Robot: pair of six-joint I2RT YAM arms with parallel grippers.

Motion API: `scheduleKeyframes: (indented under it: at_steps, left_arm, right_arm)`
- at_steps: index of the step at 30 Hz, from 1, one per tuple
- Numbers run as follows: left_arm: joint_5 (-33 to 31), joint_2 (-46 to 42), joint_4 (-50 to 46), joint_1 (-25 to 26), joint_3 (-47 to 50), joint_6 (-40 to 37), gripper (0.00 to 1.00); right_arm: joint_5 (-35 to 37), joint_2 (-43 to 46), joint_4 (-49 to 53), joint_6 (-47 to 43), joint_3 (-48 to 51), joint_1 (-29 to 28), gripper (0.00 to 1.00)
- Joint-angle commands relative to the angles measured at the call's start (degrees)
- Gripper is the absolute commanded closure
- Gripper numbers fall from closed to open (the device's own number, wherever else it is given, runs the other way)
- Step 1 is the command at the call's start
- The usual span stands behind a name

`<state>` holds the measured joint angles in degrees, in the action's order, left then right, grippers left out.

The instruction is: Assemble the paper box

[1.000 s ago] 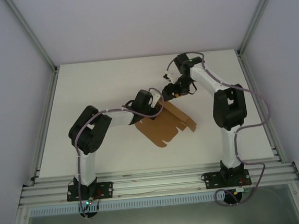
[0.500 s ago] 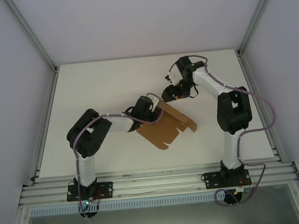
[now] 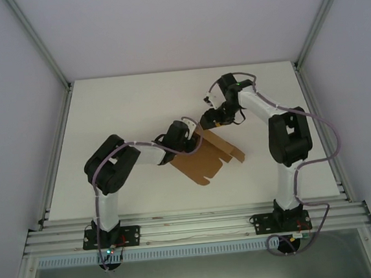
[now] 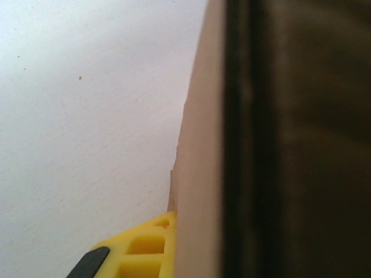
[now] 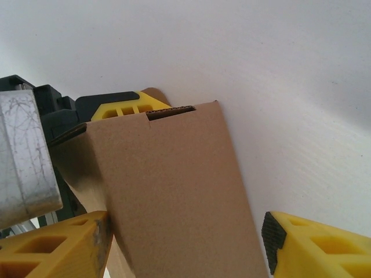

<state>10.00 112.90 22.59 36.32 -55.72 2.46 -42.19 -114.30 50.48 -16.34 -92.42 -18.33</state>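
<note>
The paper box (image 3: 208,158), not yet folded up, lies partly flat near the middle of the worktop (image 3: 118,112), with one panel raised between the two arms. The left end effector (image 3: 191,138) seems pressed together on that panel's edge, a yellow finger (image 4: 145,252) flat against the cardboard, probably to steady the sheet while a flap is bent. The right end effector (image 5: 185,246) is spread wide and straddles the upright flap. One of its fingers sits at the cardboard, the other stands apart, and it grips nothing.
</note>
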Motion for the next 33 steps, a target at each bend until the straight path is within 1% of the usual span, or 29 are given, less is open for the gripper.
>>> scheduleKeyframes:
  at_steps: [1,3,7,10,14,15,18,23,24,25,27,29,30,33]
  left_arm:
    - [-0.15,-2.23,-3.22,-1.10,1.83,0.08,0.71]
    - [1.57,-3.03,-1.98,-2.40,2.46,0.97,0.65]
    - [7.35,-4.40,1.14,-5.52,3.17,2.05,0.59]
    - [11.09,-4.92,2.02,-6.01,2.59,0.08,0.56]
    - [15.88,-3.92,1.58,-6.26,0.05,-3.02,0.55]
    - [16.82,-2.21,1.06,-6.26,-0.94,-3.48,0.55]
    - [18.38,-0.29,-0.73,-6.23,-4.03,-4.49,0.55]
    - [16.75,1.99,0.22,-6.30,-6.63,-4.13,0.56]
    - [16.37,2.65,0.13,-6.26,-7.51,-3.85,0.59]
    - [16.27,3.25,-0.28,-6.28,-8.35,-3.83,0.65]
    - [15.02,4.43,-0.38,-6.26,-9.46,-3.33,0.79]
    - [12.54,5.84,0.34,-6.17,-10.10,-2.19,0.94]
    - [10.95,6.56,-0.41,-6.17,-10.85,-1.31,1.00]
    - [3.12,7.04,-1.43,-5.34,-11.01,0.24,1.00]
  right_arm:
    - [6.97,-3.98,3.79,-1.93,-1.42,0.15,0.32]
    - [6.75,-5.12,6.06,-3.32,-3.26,0.19,0.32]
    - [6.51,-7.24,9.17,-4.70,-6.32,0.23,0.33]
    - [6.42,-8.12,9.55,-4.67,-7.35,0.18,0.33]
    - [5.92,-9.33,10.80,-4.83,-9.19,0.27,0.33]
    - [5.95,-9.69,11.16,-4.80,-9.63,0.28,0.33]
    - [5.72,-10.55,12.40,-5.45,-10.91,0.39,0.33]
    - [3.87,-11.08,13.09,-5.51,-11.93,1.19,0.33]
    - [3.33,-11.20,12.99,-5.11,-11.95,1.40,0.33]
    - [3.01,-11.12,12.98,-4.86,-12.04,1.72,0.33]
    - [2.23,-11.23,12.89,-4.51,-12.11,2.06,0.34]
    - [1.21,-11.09,13.10,-4.73,-12.13,2.15,0.34]
    - [1.08,-10.96,13.01,-4.61,-11.90,2.16,0.34]
    - [2.52,-9.61,11.63,-2.83,-10.99,2.24,0.28]
